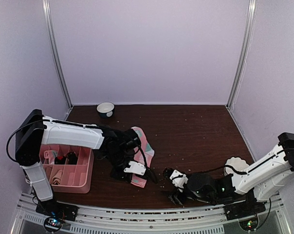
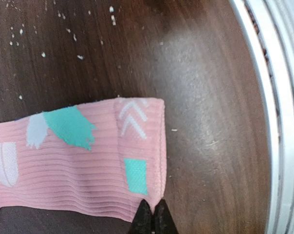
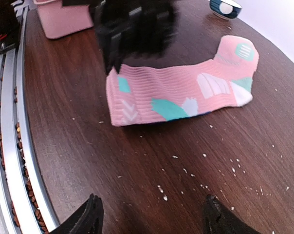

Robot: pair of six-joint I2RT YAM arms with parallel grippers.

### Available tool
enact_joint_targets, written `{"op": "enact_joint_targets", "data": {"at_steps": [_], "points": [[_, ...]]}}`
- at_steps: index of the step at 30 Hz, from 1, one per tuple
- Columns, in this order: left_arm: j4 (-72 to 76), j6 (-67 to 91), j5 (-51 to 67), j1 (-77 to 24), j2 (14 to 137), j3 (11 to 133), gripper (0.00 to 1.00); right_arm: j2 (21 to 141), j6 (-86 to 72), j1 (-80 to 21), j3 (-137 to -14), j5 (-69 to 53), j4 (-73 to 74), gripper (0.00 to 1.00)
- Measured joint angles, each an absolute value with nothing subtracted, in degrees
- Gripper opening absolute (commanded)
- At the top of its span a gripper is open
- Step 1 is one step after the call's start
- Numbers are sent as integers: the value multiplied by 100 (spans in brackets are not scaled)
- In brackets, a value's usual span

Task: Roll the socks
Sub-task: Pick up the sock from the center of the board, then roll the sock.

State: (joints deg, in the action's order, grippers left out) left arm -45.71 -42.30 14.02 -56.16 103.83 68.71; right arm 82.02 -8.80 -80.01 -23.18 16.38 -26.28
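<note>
The pink sock point(image 1: 146, 146) with the mint-green patches lies flat and stretched out on the dark wooden surface point(image 1: 200, 131), about mid-way across. Its cuff points toward the arms and its toe toward the back wall. The left tool point(image 1: 143, 174) is down at the cuff end with its two black fingertips point(image 2: 143, 217) pressed tight together, right on the edge of the cuff near its corner. From the left wrist view it looks like they've nipped the fabric, but I honestly can't tell if any is actually caught between them.

The right tool point(image 3: 152, 222) sits low near the front rail with its fingers spread wide and nothing between them. It's facing the sock point(image 3: 181, 95) but well short of it.

Off to the left there's a pink divided tray point(image 1: 87, 181) with a few bits in its compartments. A small white and dark bowl point(image 1: 105, 109) is at the back edge. Pale crumbs are scattered over the wood.
</note>
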Motion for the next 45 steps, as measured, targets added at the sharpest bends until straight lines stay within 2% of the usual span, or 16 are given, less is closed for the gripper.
{"op": "enact_joint_targets", "data": {"at_steps": [4, 9, 22, 30, 34, 36, 43, 45], "points": [[-5081, -4204, 1977, -5391, 10394, 7328, 0, 8711, -270, -8272, -2912, 1839, -2281, 67], [-5483, -4209, 2340, -5172, 10541, 7590, 0, 9496, 639, -8648, -3653, 2646, -2051, 66], [-6014, -4217, 2711, -5124, 10833, 7813, 0, 10455, 2270, -8774, -4429, 3505, -2318, 60], [-6187, -4278, 2751, -5054, 10940, 8112, 0, 10923, 2971, -8774, -4560, 3671, -2689, 46], [-6250, -4303, 2759, -5054, 10984, 8112, 0, 11037, 3135, -8774, -4718, 3894, -2971, 43], [-6302, -4313, 2770, -5054, 11017, 8112, 0, 11135, 3175, -8772, -4818, 3975, -3181, 37], [-6342, -4318, 2770, -5054, 11043, 8149, 0, 11343, 3214, -8772, -4976, 4049, -3468, 6], [-6359, -4320, 2768, -5054, 11043, 8176, 2, 11354, 3227, -8772, -4991, 4053, -3468, 0]]}}
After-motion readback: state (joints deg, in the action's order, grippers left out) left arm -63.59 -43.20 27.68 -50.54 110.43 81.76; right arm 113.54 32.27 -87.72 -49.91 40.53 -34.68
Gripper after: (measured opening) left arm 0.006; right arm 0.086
